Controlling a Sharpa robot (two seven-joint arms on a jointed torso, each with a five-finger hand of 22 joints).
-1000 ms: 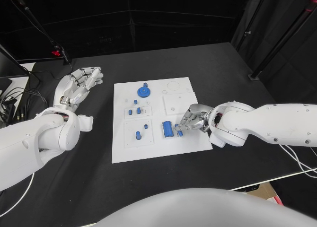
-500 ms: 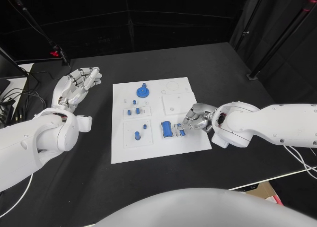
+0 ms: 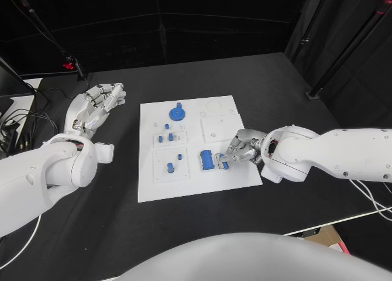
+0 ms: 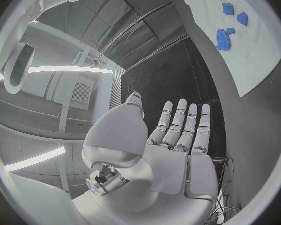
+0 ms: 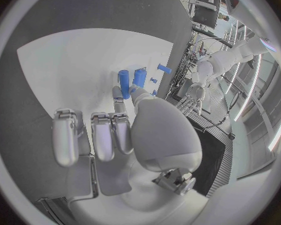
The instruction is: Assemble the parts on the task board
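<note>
Right hand (image 3: pixel 239 149) pinches small blue part (image 3: pixel 222 164) beside larger blue block (image 3: pixel 207 160) at near edge of task board (image 3: pixel 192 181). Left hand (image 3: pixel 95 105) released, fingers spread, off board. Risk: tilted part jams or slips from pinch.

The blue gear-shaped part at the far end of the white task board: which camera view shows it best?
The head view: the blue gear-shaped part lies unobstructed on the white task board. The left wrist view shows it small and distorted near the rim. I cannot identify it in the right wrist view.
</note>
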